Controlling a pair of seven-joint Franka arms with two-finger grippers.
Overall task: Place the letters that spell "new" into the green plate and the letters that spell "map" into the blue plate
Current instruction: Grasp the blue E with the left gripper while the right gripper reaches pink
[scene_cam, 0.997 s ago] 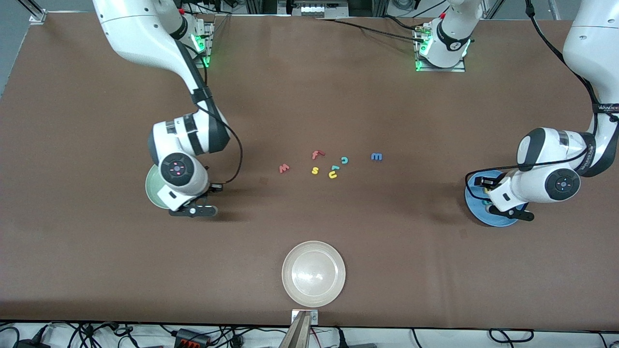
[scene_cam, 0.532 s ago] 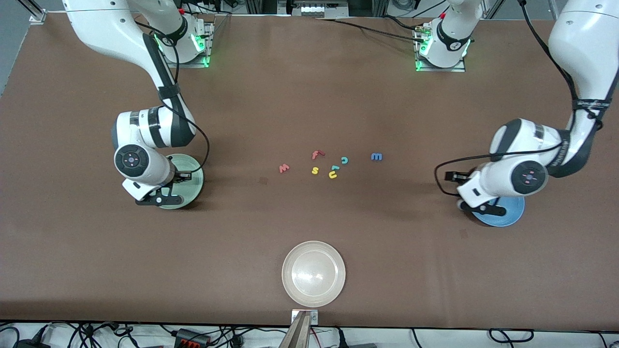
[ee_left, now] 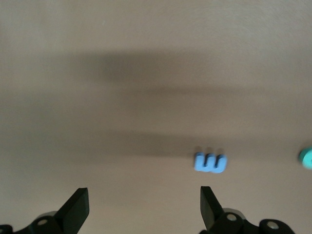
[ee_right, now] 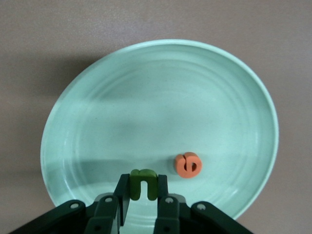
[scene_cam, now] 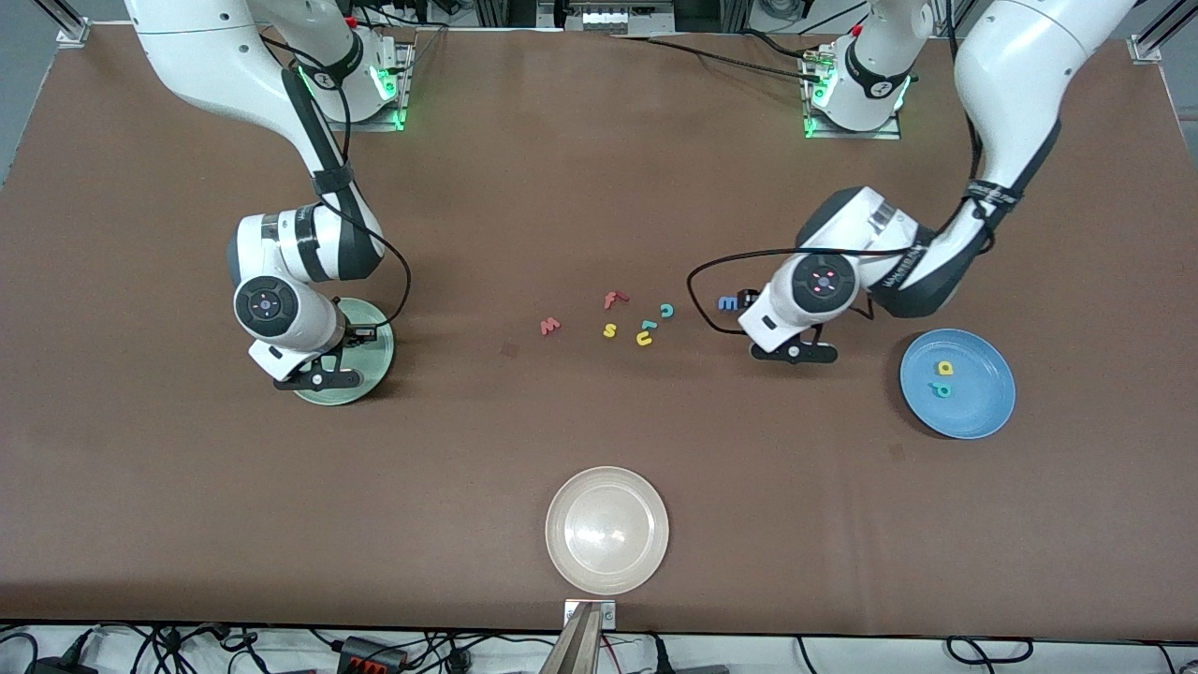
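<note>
Left gripper [ee_left: 141, 207] moved off round blue plate [scene_cam: 983, 412], now wide open and empty over blue foam "m" [ee_left: 210, 163].
Right gripper [ee_right: 143, 197] over pale green plate [ee_right: 97, 122], clamped on dark green foam "n" [ee_right: 143, 183].

White arms [scene_cam: 1001, 84], black joint bands, black fingers [ee_left: 78, 207].

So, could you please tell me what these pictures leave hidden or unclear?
- Front view: the right arm covers much of the green plate, hiding both letters there.
- Front view: the blue m is partly covered by the left arm.
- Left wrist view: a teal letter is cut off by the edge.
</note>
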